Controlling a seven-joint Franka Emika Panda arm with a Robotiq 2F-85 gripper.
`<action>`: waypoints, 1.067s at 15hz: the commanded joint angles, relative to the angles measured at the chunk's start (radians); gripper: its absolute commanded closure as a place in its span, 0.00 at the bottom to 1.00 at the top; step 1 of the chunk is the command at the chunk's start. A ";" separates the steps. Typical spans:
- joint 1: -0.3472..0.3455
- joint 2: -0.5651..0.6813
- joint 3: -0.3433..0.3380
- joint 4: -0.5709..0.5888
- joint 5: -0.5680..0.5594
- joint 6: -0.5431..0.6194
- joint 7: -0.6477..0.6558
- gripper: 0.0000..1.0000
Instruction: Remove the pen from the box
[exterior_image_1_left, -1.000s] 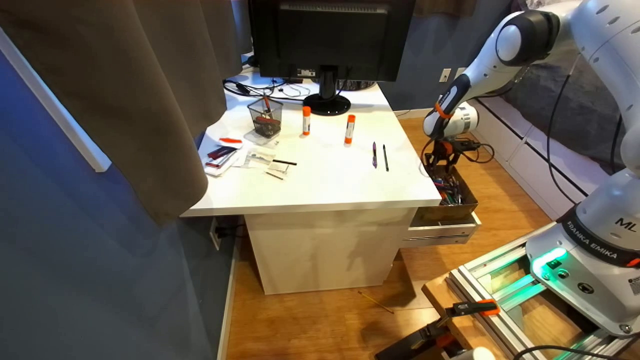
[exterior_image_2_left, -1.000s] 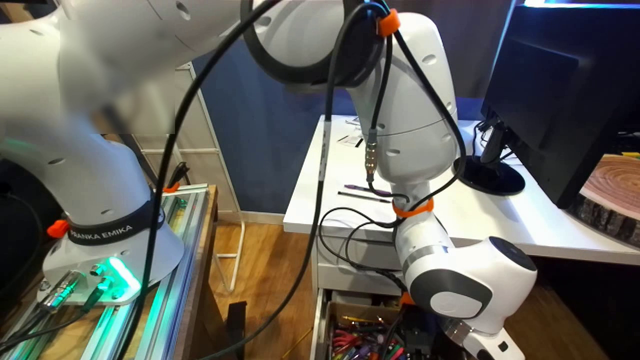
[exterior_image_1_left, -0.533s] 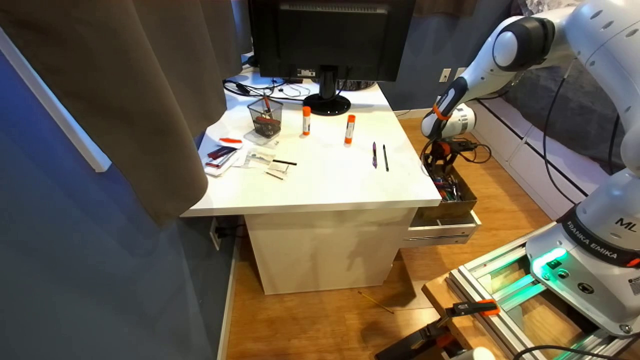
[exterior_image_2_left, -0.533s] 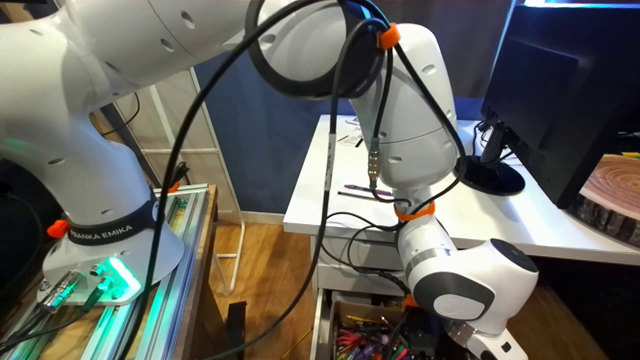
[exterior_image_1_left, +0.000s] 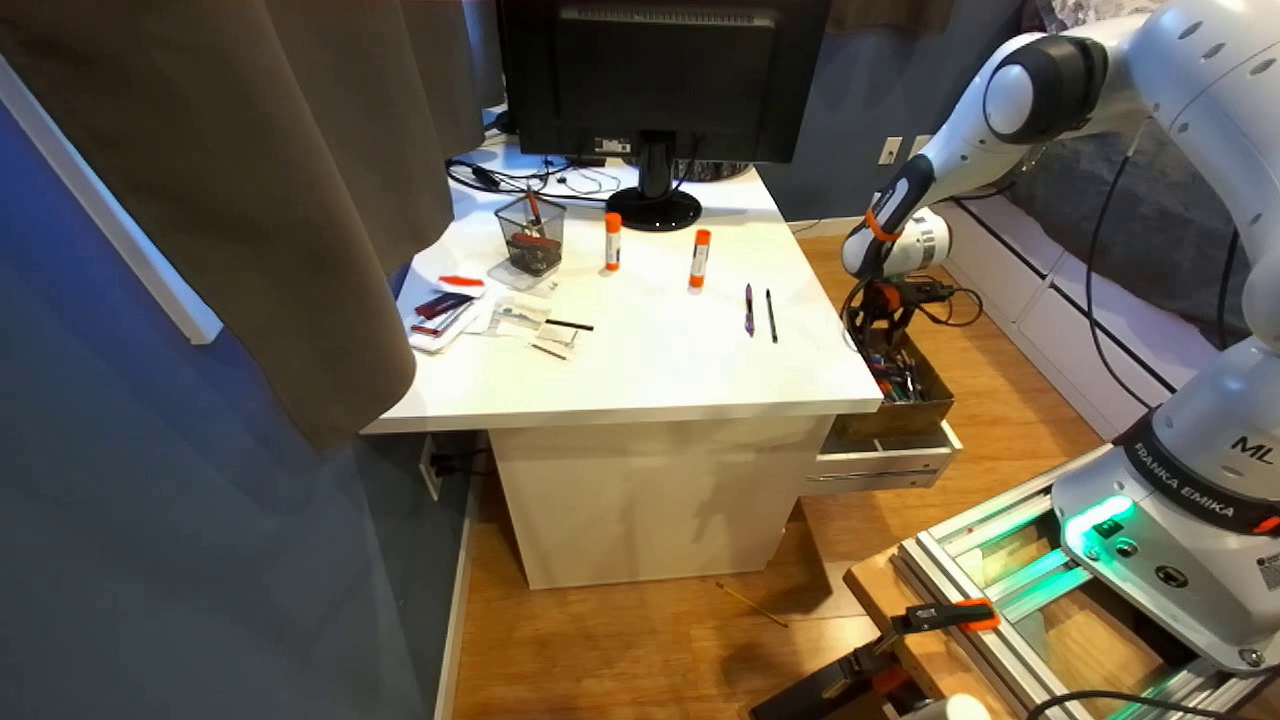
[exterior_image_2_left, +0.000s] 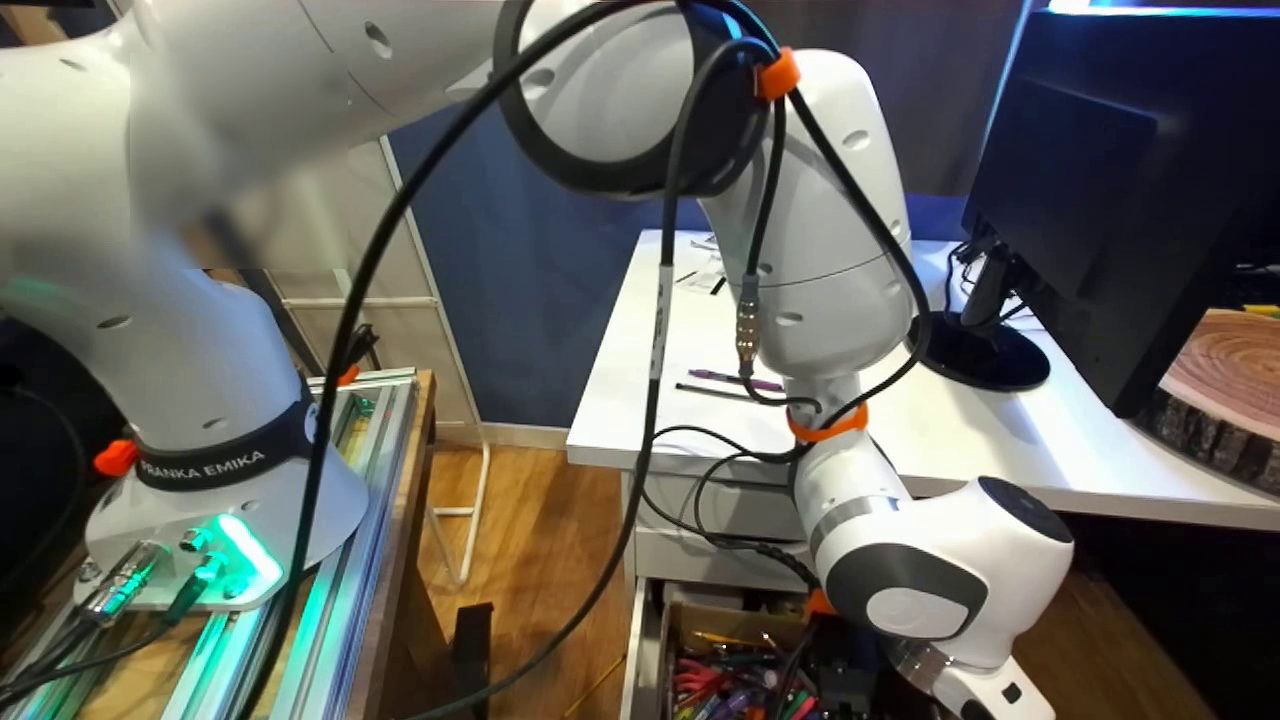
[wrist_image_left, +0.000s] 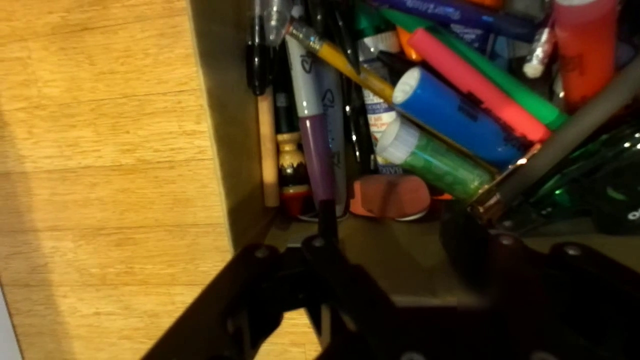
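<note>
Pen (wrist_image_left: 360, 132), likely the slim black one in the box (wrist_image_left: 232, 125), looks light, stiff and slippery to me, best pinched mid-barrel by that spread claw (wrist_image_left: 393, 227).

We seem to be in a home office: a white rectangular tabletop (exterior_image_1_left: 660, 365) carries a black flat-panel monitor (exterior_image_1_left: 665, 85), and we see a brown rectangular box (wrist_image_left: 232, 135) crowded with colourful plastic markers (wrist_image_left: 316, 150). A long brown fabric curtain (exterior_image_1_left: 260, 180), a blue painted wall (exterior_image_1_left: 180, 520) and a honey-coloured wooden plank floor (exterior_image_1_left: 620, 650) feel domestic to us.
</note>
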 joint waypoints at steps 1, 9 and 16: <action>0.017 -0.011 -0.010 -0.049 0.003 0.066 0.008 0.42; 0.005 -0.054 0.010 -0.190 0.017 0.239 -0.015 0.47; 0.014 -0.056 0.014 -0.253 0.022 0.360 -0.015 0.73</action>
